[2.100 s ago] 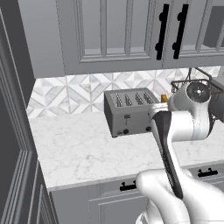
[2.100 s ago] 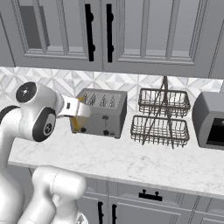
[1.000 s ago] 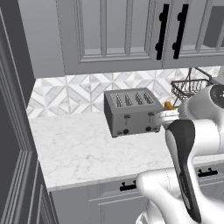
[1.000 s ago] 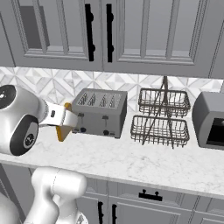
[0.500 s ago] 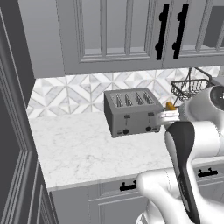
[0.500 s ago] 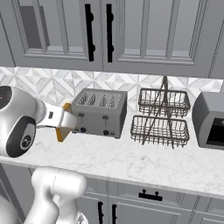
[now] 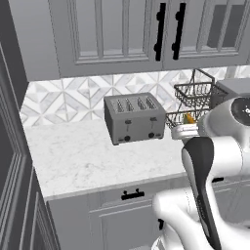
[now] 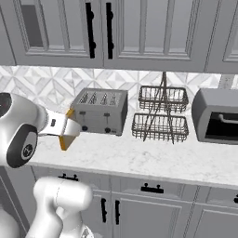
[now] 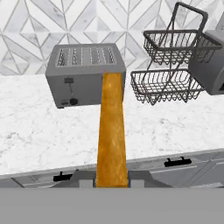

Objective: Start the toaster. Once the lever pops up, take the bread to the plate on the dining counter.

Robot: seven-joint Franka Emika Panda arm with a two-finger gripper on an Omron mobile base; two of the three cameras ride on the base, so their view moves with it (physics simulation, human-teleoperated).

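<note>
The tool [image 8: 69, 131] is clamped on the bread [image 8: 65, 138], held in the air out in front of the tabletop [image 8: 153, 155], short of the toaster [image 8: 100, 110]. Since half a second ago the base has shifted; the whole scene sits differently. Right of the toaster stand a two-tier wire basket [image 8: 160, 116] and a grey oven box [image 8: 218, 116].

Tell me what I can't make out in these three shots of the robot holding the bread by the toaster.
- Fingers: in the hand view the bread covers where they grip it; in the left base view the arm hides most of the gripper.
- Toaster right lever: hand view, behind the bread.
- Knob markings on the toaster: too small in every view.
- Grey appliance right of the wire rack: cut off by the frame edge in the right base view.
</note>
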